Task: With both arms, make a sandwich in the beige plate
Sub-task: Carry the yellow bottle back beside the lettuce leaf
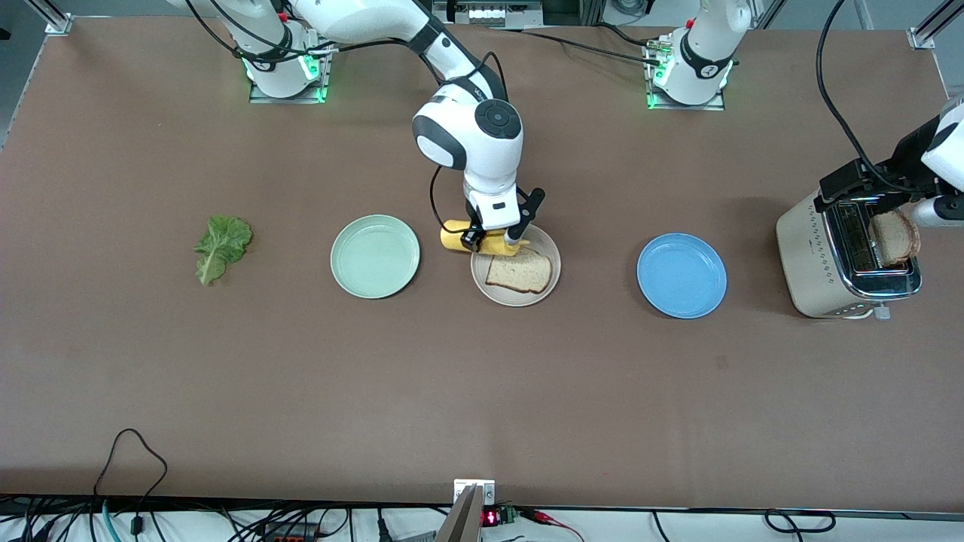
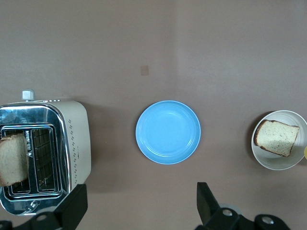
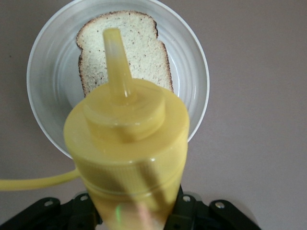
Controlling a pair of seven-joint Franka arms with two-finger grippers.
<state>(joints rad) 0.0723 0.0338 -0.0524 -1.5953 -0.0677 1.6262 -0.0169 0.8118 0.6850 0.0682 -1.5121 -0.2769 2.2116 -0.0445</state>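
The right hand (image 1: 493, 242) is clamped on a yellow squeeze bottle (image 1: 474, 242) and holds it in the air over the beige plate (image 1: 546, 290). The bottle is tipped, and its thin spout (image 3: 116, 62) points down at a slice of bread (image 1: 519, 271) that lies flat in the plate. The beige plate sits in the middle of the brown worktop (image 1: 482, 391), between two more plates. A mint green plate (image 1: 375, 256) is beside it toward the right arm's end of the worktop. A blue plate (image 1: 681, 275) is beside it toward the left arm's end. The three plates are well apart and do not touch. A green lettuce leaf (image 1: 221, 247) lies alone on the worktop, past the mint green plate, near the right arm's end. The left hand (image 2: 139, 206) is up in the air over the bare worktop between the toaster (image 1: 821, 263) and the blue plate, with its two black fingers (image 2: 74, 206) wide apart and nothing between them. The toaster is shiny on top and pale on the sides, and it stands at the left arm's end of the worktop. A second slice of bread (image 1: 895, 237) sticks up out of one of its slots, leaning a little. The other slot (image 2: 45, 160) looks bare inside.
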